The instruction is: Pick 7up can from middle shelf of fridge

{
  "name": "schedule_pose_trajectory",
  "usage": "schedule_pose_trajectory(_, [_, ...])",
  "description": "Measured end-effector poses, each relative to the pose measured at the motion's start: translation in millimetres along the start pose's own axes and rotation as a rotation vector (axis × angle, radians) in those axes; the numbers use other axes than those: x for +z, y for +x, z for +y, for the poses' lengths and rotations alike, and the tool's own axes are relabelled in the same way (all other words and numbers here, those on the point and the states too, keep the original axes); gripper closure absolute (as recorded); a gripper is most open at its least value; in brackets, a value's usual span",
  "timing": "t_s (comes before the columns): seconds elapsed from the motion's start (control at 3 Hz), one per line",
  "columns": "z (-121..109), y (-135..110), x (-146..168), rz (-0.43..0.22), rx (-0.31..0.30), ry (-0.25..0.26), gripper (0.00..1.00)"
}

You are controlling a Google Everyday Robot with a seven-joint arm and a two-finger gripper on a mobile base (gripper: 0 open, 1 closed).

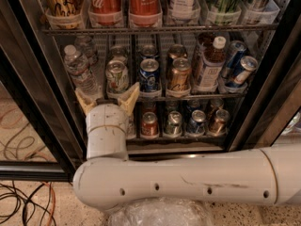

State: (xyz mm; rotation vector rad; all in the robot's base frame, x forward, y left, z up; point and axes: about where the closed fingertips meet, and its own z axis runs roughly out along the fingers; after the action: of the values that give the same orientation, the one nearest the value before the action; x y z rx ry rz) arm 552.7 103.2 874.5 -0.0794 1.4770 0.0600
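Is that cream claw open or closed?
Open: the cream two-finger gripper shows its tips spread, holding nothing, below the whitish-green aluminium 7up can on the dark wire middle shelf.

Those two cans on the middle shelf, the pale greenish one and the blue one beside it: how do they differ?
The pale can has a whitish-green side; the blue can has a dark blue one. The pale can stands just above the robot's open hand; the blue can stands one lane over, clear of the hand. Both are upright, about the same size, with silver tops, on the middle shelf.
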Motion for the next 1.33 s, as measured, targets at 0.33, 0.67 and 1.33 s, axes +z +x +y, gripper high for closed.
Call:
schedule_pose_trajectory(0.33, [-8, -5, 9, -0.020, -0.002, 0.014, 0.20])
schedule_pose_trajectory(0.67, [-12, -4, 14, -0.027, 0.006, 0.025, 0.31])
schedule_pose_trajectory(1.33, [-11, 0, 20, -0.024, 0.027, 0.028, 0.30])
